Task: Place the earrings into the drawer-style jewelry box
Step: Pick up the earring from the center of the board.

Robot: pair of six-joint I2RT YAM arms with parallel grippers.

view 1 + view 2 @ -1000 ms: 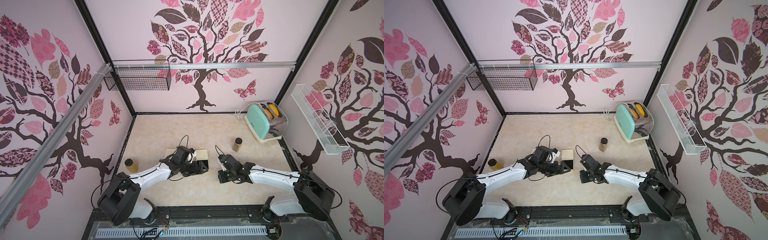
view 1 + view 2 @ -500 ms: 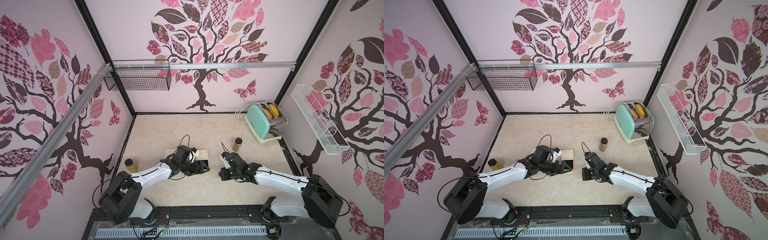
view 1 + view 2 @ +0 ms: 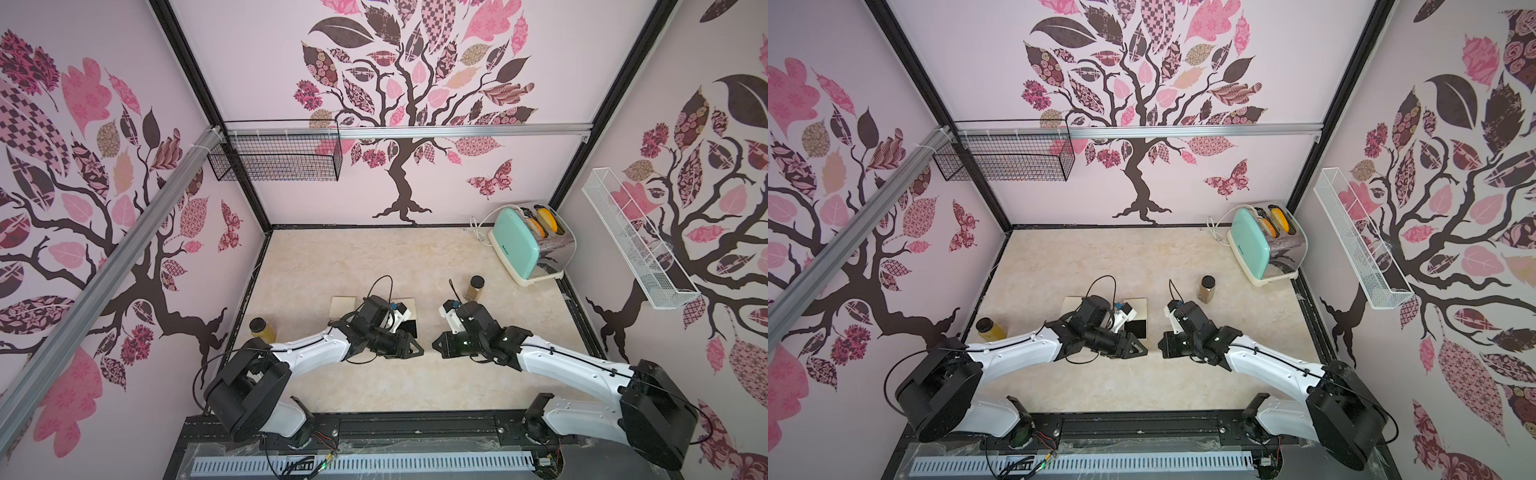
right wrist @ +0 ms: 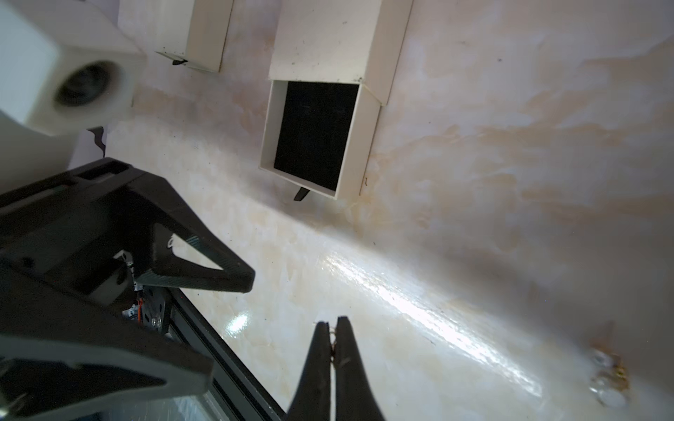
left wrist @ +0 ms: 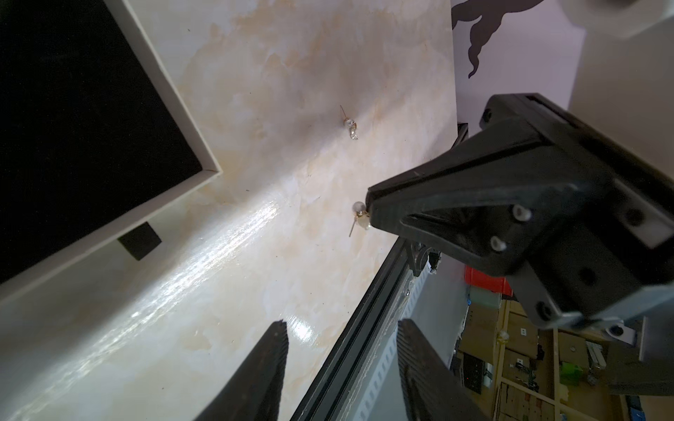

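My right gripper (image 4: 332, 322) is shut on one tiny golden earring (image 5: 359, 217), which hangs just above the table in the left wrist view. Another of the earrings (image 5: 351, 127) lies loose on the table beyond it, and a small glinting cluster (image 4: 606, 375) shows in the right wrist view. The jewelry box (image 3: 406, 305) stands mid-table with its black-lined drawer (image 4: 314, 135) pulled out. My left gripper (image 5: 343, 342) is open with nothing between its fingers. It points at the right gripper (image 3: 435, 345) from a short gap, in front of the drawer (image 3: 409, 329).
A second cream box (image 3: 343, 306) sits left of the jewelry box. Brown-filled jars (image 3: 473, 288) stand at the left edge (image 3: 261, 328) and behind the right arm. A mint toaster (image 3: 530, 245) fills the back right corner. The black front rail (image 5: 368, 317) runs along the table's front edge.
The left gripper's jaws have narrowed from wide open. The right gripper stays shut on the earring, and both arms have shifted only slightly.
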